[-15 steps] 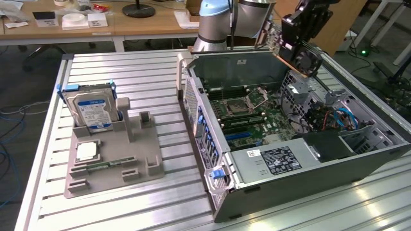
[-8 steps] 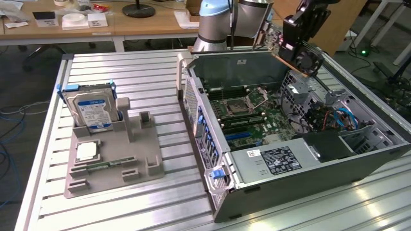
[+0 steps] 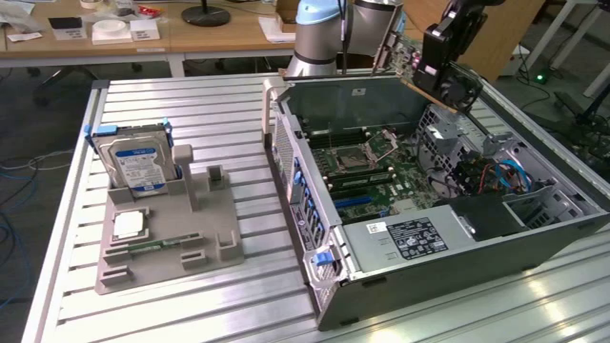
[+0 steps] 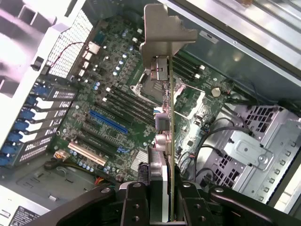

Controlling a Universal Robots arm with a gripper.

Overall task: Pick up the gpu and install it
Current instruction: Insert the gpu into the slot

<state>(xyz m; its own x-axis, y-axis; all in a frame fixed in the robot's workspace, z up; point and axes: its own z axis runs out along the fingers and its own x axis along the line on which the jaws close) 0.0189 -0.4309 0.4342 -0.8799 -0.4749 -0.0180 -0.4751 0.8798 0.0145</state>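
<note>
Held in the air over the far right corner of the open computer case (image 3: 315, 214) is the gpu (image 3: 456, 84), its black face and round fan turned toward the exterior view's right. My gripper (image 3: 444, 44) is shut on its upper part. In the wrist view the gpu (image 4: 170, 117) runs edge-on away from my gripper (image 4: 164, 207), with its silver metal bracket (image 4: 164, 28) at the far end. Below it lies the green motherboard (image 4: 122, 89) with a blue expansion slot (image 4: 109, 121) and black slots beside it. The card hangs apart from the board.
At the exterior view's left, a grey fixture (image 3: 167, 236) on the ribbed metal table holds a silver blue-labelled hard drive (image 3: 138, 161), a processor chip (image 3: 128, 225) and a narrow memory stick (image 3: 157, 245). Inside the case are a power supply (image 3: 410, 239), cables (image 3: 496, 175) and a drive cage (image 4: 249, 150).
</note>
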